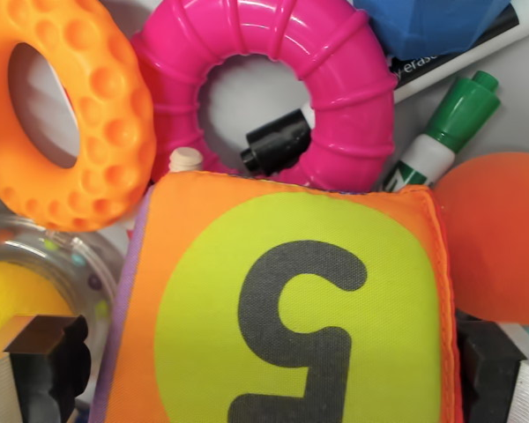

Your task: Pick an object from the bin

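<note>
Fingers of the gripper (264, 361) show at the bottom corners of the wrist view, spread wide, with a soft orange fabric block (282, 308) bearing a black numeral on a lime circle filling the space between them. Whether the pads already press its sides I cannot tell; the block looks unsqueezed. Behind it lie a pink ring (335, 97), an orange bumpy ring (97, 123), a green-capped marker (445, 128), an orange ball (498, 233) and a clear rattle (35, 251), all crowded in the bin. By my reading, the grasp step is in hand: next the jaws should close evenly on the block, then lift straight up without snagging the neighbours.
</note>
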You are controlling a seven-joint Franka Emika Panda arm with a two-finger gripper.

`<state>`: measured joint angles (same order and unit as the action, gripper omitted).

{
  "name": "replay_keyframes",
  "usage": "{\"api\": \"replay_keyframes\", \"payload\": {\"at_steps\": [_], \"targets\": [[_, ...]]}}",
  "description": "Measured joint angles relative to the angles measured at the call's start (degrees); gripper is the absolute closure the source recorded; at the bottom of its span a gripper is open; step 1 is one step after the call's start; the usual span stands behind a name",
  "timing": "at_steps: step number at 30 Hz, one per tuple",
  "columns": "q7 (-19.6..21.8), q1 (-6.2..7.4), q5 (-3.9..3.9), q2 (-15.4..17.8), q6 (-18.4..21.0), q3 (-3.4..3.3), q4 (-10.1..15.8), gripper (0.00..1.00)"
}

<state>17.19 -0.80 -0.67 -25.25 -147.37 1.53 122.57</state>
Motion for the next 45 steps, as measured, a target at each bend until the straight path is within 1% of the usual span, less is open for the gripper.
{"api": "replay_keyframes", "payload": {"at_steps": [33, 37, 45], "targets": [[0.0, 0.01, 0.0, 0.1, 0.1, -0.02, 0.0, 1.0], [0.0, 0.01, 0.0, 0.5, 0.4, -0.02, 0.0, 1.0], [0.0, 0.01, 0.01, 2.4, 2.2, -0.02, 0.0, 1.0]]}}
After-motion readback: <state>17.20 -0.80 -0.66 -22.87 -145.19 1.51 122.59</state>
